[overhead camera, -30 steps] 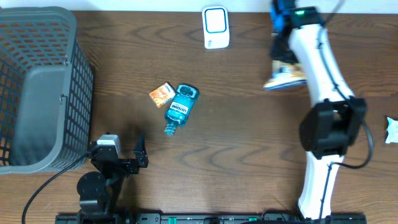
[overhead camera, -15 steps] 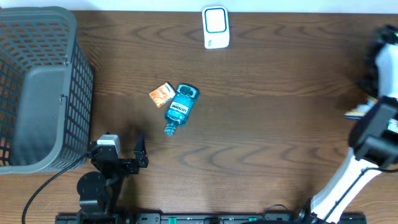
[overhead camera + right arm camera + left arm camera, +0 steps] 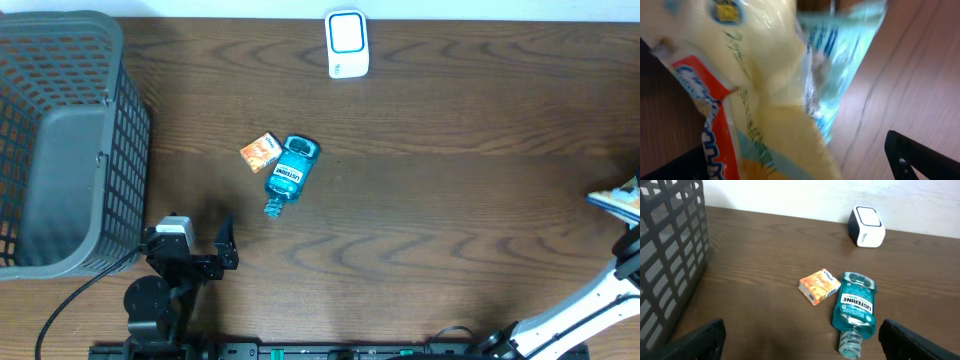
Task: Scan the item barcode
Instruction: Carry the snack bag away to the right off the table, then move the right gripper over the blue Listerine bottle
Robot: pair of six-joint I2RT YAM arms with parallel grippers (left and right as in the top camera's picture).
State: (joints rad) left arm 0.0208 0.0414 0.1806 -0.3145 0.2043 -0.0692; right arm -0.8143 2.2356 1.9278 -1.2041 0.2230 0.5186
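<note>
The right claw (image 3: 795,162) stands open, the yellow snack bag (image 3: 760,100) lying close between its fingers.

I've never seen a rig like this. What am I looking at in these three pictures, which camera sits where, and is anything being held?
These are two robot arms at a wooden table, each ending in a two-finger gripper. One picture comes from a fixed camera looking straight down. The other two come from cameras on the wrists, so the dark shapes in their lower corners are the arm's own fingers. On the table lie a blue bottle on its side, a small orange box beside it, a white scanner at the far edge and a grey basket on the left. The left gripper is open and empty, facing the bottle and box. The right gripper is open too, with a yellow packet filling its view. I cannot tell whether the packet touches the fingers.
</note>
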